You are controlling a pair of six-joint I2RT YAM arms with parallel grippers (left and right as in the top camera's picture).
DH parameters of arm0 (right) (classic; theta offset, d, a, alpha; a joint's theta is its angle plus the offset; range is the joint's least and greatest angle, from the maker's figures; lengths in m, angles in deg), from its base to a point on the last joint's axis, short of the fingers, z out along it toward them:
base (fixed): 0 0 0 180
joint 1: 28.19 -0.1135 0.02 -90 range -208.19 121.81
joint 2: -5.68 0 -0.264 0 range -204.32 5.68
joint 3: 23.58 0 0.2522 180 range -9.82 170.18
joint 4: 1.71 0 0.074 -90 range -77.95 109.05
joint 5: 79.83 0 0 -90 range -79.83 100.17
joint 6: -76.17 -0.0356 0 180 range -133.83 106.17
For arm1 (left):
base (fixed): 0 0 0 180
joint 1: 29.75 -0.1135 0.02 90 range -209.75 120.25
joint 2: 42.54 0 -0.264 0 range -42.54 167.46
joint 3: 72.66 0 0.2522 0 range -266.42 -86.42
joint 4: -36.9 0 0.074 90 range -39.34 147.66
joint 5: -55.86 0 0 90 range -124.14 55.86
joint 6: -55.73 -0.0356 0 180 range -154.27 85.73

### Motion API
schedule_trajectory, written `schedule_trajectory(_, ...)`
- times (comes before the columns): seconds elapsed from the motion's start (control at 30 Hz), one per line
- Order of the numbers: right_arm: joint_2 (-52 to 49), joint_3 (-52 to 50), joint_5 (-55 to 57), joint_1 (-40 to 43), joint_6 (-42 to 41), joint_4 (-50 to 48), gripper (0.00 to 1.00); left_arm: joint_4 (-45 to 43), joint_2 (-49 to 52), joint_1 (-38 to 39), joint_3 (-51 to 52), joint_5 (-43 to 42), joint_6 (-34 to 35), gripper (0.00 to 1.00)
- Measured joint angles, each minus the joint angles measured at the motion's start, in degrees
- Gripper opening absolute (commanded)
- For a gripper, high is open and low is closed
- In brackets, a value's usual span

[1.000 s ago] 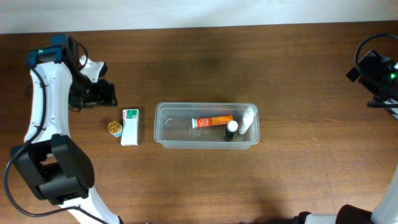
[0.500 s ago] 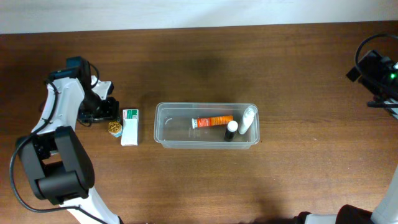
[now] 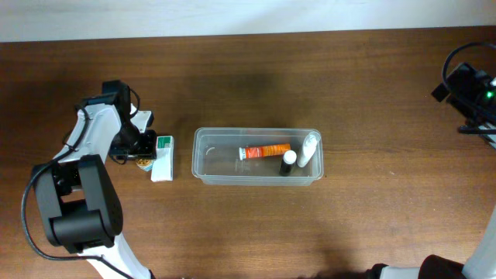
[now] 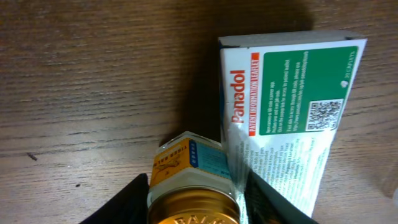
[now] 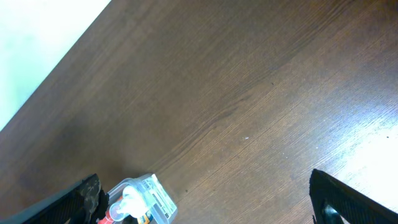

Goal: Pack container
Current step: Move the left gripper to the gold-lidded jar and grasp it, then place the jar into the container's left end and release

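Note:
The clear plastic container [image 3: 256, 180] lies mid-table and holds an orange tube [image 3: 265, 151], a white bottle [image 3: 309, 147] and a small dark bottle with a white cap [image 3: 288, 160]. Its right end shows in the right wrist view [image 5: 163, 200]. My left gripper [image 3: 142, 152] is open, its fingers [image 4: 193, 208] straddling a small gold-lidded jar [image 4: 194, 186] that stands against a green-and-white Panadol box [image 4: 283, 118], left of the container. The box [image 3: 163, 159] and jar [image 3: 144, 161] also show from overhead. My right gripper [image 5: 202, 190] is open and empty, high at the table's far right.
The right arm [image 3: 467, 84] sits at the far right edge of the brown wooden table. The Panadol box presses against the jar's right side, close to my left gripper's right finger.
My left gripper has come down from just above the gold-lidded jar, and now straddles it. The right arm and the container have not moved.

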Motion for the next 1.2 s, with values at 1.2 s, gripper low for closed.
schedule_trajectory(1.2, 0.0, 0.0, 0.0, 0.0, 0.0, 0.0, 0.98, 22.7, -13.2, 10.1, -28.9, -0.9, 0.5, 0.21)
